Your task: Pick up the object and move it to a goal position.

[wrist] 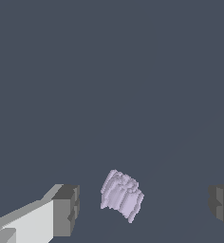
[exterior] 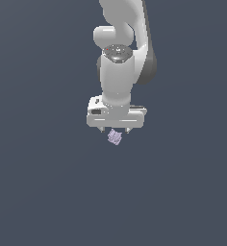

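The object is a tiny pale lilac lumpy chunk. In the exterior view it shows just below the white gripper, between its two short fingertips. The wrist view has the object lying in the wide gap of the gripper, nearer to one dark finger pad than to the other pad. Neither pad touches it. The gripper is open and points straight down.
The white arm rises above the gripper to the frame's upper edge. All around is a plain dark grey-blue surface with no other objects or edges in view.
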### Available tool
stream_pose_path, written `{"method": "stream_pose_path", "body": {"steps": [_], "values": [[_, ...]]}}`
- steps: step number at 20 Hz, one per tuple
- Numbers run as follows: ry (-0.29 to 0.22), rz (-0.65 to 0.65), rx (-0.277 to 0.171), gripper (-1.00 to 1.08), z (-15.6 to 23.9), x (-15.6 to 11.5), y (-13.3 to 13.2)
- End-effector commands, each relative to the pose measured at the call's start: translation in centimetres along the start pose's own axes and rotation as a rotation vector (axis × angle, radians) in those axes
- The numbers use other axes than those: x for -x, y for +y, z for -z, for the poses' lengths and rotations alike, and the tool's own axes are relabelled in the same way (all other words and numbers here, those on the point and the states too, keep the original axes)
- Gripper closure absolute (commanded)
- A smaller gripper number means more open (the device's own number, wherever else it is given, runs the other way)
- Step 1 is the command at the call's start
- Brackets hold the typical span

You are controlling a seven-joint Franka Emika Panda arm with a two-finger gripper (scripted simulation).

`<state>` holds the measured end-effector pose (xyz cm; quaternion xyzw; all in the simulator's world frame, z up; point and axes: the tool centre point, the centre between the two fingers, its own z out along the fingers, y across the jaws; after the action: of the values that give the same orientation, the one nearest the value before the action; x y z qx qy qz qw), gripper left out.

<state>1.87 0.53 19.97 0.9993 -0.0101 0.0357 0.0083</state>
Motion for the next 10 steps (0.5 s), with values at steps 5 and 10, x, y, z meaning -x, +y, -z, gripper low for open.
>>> {"method": "stream_pose_path", "body": {"steps": [5, 10], "values": [[-0.006, -0.023, -0.005, -0.92, -0.2, 0.2, 0.6], [-0.018, -0.070, -0.019, -0.92, -0.3, 0.6, 2.0]]}}
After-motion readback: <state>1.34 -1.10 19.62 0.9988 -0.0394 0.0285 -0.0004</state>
